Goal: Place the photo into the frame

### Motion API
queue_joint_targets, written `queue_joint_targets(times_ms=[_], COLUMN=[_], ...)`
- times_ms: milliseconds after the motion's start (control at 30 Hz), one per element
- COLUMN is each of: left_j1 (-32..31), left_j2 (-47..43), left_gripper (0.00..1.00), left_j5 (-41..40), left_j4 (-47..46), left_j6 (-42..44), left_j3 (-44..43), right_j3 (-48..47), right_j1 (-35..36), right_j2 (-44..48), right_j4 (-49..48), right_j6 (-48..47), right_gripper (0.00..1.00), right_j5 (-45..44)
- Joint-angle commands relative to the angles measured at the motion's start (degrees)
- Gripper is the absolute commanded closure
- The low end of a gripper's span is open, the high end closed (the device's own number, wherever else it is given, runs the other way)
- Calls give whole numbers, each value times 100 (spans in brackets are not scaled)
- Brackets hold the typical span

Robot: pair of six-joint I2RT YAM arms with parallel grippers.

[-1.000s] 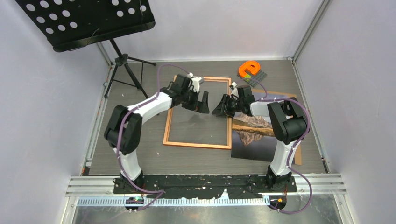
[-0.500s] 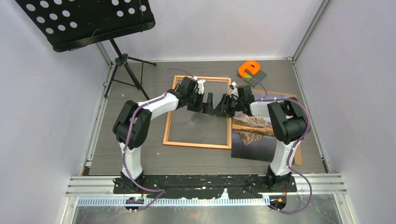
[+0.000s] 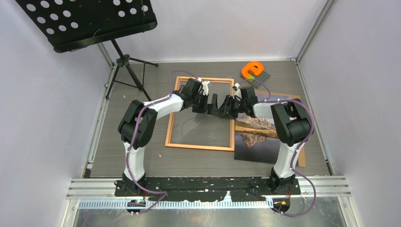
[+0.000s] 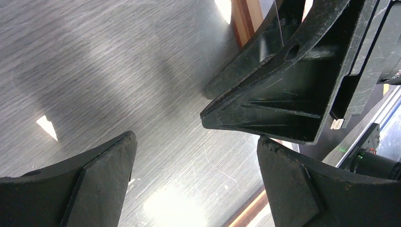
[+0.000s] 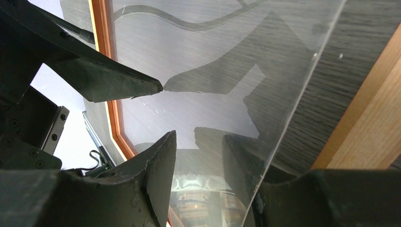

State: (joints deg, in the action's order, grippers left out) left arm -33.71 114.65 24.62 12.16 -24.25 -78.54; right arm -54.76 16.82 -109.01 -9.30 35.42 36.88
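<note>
The frame point(image 3: 198, 146) lies flat on the desk point(image 3: 142, 161) with no picture in it. The photo point(image 3: 253, 137) lies face up just right of it on a brown backing board point(image 3: 301, 158), under the right arm, so insertion is still left to do. The right end effector point(image 5: 198, 137), half closed, seems to pinch the clear pane point(image 5: 213, 56) that covers the opening. The left end effector point(image 4: 196, 139) gapes wide and empty beside it. The music stand point(image 3: 85, 23) and the orange letter point(image 3: 252, 70) sit well apart.
</note>
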Motion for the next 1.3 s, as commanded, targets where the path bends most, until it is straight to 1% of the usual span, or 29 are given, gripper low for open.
queue_joint_targets(times_ms=[0,467,1267], left_j1=[-49,-56,-39], left_j2=[83,141,198], left_gripper=[0,1,1], left_j5=[121,61,-17], left_j4=[-317,-403,-408], left_j6=[-101,-45,25], left_j3=[-118,40,81], right_j3=[-144,-333,-636], right_j1=[54,51,-29], right_j2=[175,420,903], right_j4=[-167,220,1385], right_j6=[-85,-312,-1034], right_gripper=[52,43,40], right_j5=[71,-5,-463])
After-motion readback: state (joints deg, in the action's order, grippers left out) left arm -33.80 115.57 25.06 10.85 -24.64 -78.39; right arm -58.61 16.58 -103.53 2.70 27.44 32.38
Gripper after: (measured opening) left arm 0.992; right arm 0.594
